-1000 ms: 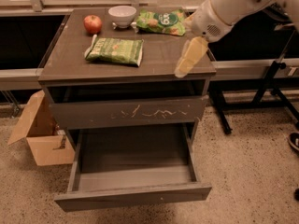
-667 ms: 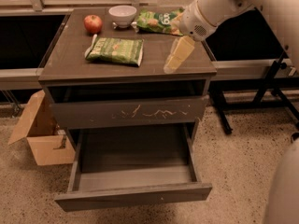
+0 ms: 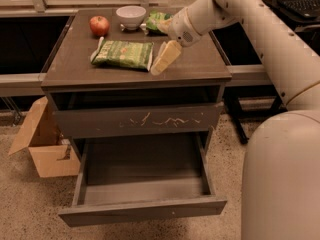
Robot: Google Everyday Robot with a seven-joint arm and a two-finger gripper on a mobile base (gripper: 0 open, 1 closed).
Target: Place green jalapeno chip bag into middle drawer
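The green jalapeno chip bag (image 3: 122, 54) lies flat on the top of the dark cabinet (image 3: 195, 66), left of centre. My gripper (image 3: 160, 65) hangs just above the cabinet top at the bag's right end, very close to its edge, pointing down and to the left. It holds nothing that I can see. The middle drawer (image 3: 145, 166) is pulled out below, with a plain front panel and a bare grey inside.
A red apple (image 3: 99, 25), a white bowl (image 3: 131, 15) and a brighter green bag (image 3: 157, 20) sit at the back of the top. The scratched drawer front (image 3: 137, 120) above is closed. A cardboard box (image 3: 47, 149) stands on the floor at left. My own body (image 3: 280, 179) fills the right.
My arm has swung left across the cabinet top, from its right edge to the right end of the chip bag. The bag and the drawer have not moved.
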